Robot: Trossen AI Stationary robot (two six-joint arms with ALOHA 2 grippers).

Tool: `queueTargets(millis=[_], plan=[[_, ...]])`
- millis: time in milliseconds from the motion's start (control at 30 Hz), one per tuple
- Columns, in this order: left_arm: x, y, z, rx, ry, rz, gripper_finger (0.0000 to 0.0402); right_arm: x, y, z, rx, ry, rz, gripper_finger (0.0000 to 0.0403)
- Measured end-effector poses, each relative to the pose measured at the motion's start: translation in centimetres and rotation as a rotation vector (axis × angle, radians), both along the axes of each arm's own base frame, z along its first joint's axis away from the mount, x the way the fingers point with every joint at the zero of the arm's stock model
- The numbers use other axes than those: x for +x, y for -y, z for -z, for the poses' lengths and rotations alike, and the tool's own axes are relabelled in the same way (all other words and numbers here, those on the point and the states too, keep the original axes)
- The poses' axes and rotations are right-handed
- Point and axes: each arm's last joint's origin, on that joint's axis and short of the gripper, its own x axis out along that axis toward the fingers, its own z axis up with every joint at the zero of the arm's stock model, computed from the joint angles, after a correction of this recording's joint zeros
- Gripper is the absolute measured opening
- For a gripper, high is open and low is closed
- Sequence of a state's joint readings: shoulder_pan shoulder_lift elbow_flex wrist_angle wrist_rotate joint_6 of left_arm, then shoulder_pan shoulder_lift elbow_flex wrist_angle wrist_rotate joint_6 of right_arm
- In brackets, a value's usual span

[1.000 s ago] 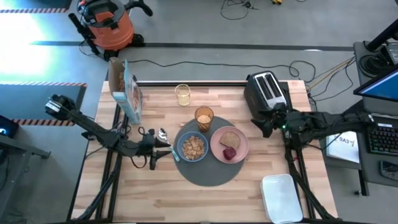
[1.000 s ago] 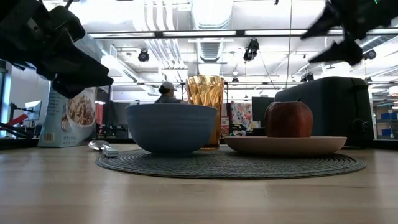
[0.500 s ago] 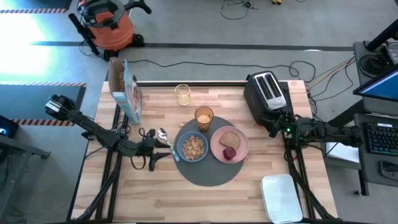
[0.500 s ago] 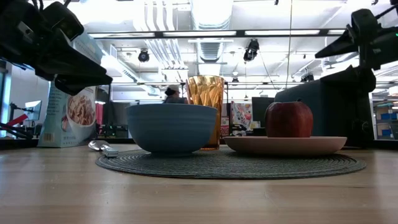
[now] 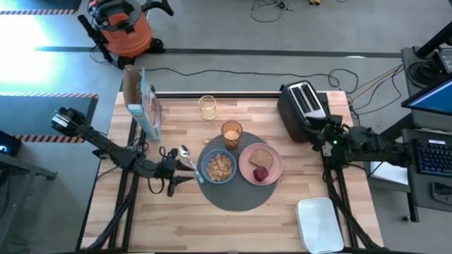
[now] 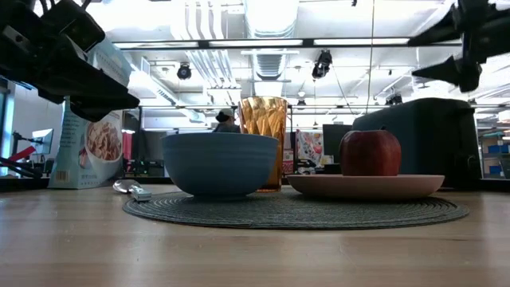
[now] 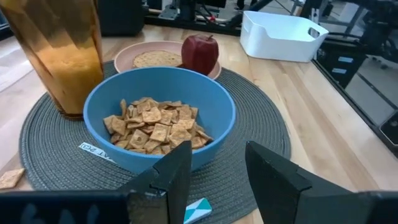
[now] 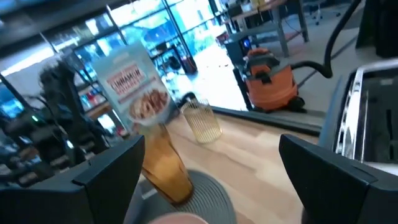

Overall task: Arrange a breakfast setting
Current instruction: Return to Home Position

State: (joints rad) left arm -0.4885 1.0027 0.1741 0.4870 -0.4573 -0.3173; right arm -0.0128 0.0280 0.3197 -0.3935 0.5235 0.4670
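One change: right gripper (image 5: 318,132) (jaws apart) has shifted sideways beside toaster (image 5: 302,104).

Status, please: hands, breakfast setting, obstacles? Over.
Left hand open, empty, beside spoon. Right hand open, empty, near toaster. Bowl, plate, glass on mat. No obstacle seen.

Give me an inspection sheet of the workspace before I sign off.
Surface: wooden table, stray cereal piece beside the grey mat.
Job's things: mat carries blue bowl of cereal, pink plate with toast and apple, orange drink glass; spoon beside the bowl, mostly on bare wood.
Clutter: cereal box, empty clear glass, toaster, white tray, all off the mat.
Claws: left claw open, by the spoon; right claw open, raised near the toaster.
Cables: leads on the floor behind the table.
Surroundings: orange vacuum; a person far off.
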Motion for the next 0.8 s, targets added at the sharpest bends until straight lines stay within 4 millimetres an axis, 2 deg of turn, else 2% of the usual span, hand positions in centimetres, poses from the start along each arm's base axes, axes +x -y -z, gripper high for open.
queueTargets(millis=[200,433,567,800], plan=[[0.1,0.0,-0.1,0.008,0.002,0.007,0.0135,-1.1,0.0,-2.6,-0.006,0.086,-0.003,0.0361],[0.4,0.3,-1.1,0.016,0.026,0.056,0.0135,-2.3,0.0,-5.0,-0.007,0.169,-0.006,0.0361],[-0.5,-0.1,-2.1,0.018,0.069,0.074,0.0135,-2.9,-0.1,-6.0,-0.008,0.204,-0.008,0.0361],[-3.0,-1.4,-1.8,0.018,0.099,0.077,0.0135,-3.8,-0.1,-7.3,-0.009,0.253,-0.009,0.0361]])
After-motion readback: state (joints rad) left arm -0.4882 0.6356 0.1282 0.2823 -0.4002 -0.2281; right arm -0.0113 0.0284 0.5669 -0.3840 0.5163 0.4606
